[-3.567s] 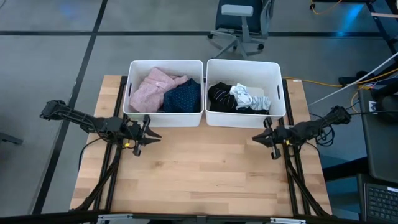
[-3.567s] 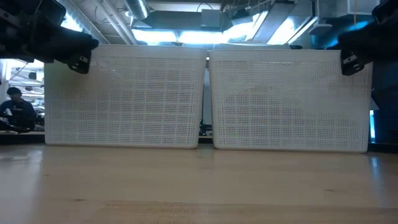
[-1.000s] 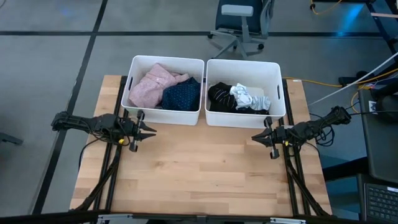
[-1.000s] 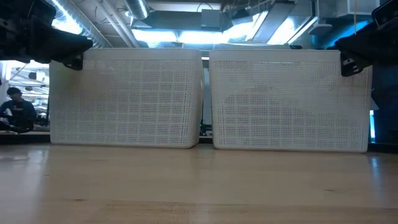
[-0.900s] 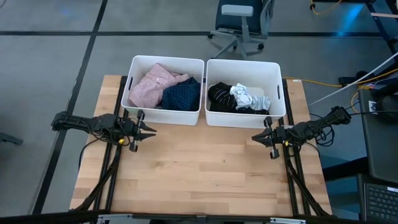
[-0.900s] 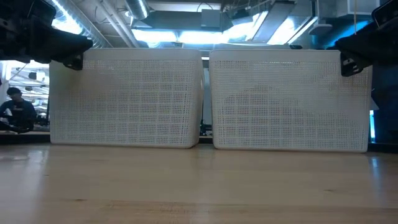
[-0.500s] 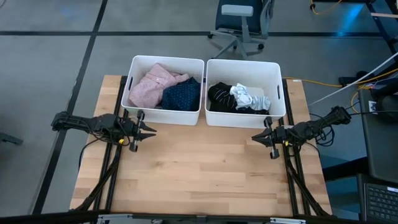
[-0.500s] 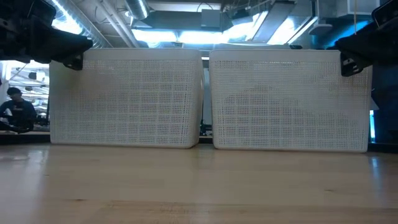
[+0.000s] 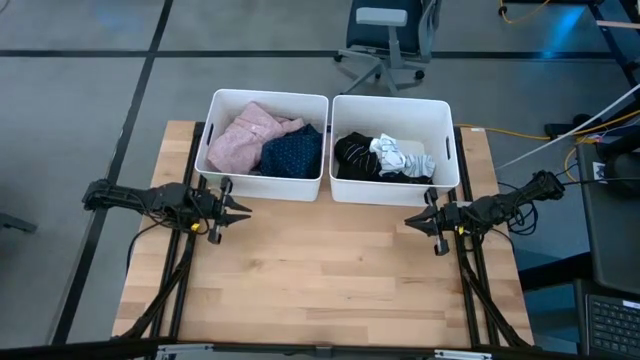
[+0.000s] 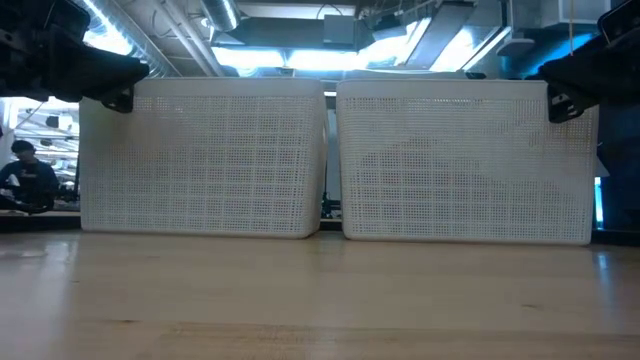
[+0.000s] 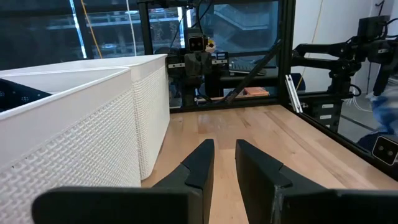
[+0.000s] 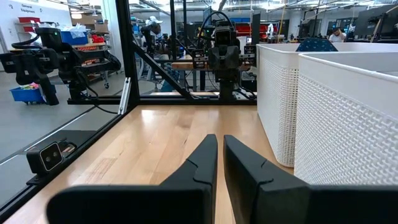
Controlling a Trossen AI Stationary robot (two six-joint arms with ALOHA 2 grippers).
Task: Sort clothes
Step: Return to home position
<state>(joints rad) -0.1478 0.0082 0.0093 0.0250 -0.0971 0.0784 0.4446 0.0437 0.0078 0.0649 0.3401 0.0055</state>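
Two white bins [image 9: 266, 146] [image 9: 394, 150] sat side by side at wooden table's [image 9: 320, 280] far edge; office chair [image 9: 385, 35] beyond.

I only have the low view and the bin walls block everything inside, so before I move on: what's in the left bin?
Observer: A pink fuzzy top with a navy dotted cloth beside it, both inside the left bin.
Operator: And the right bin?
Observer: Black and white pieces lie together in the right bin.
Operator: Is either pincer holding anything?
Observer: No. The left pincer and right pincer are both empty above the bare table, in front of the bins.
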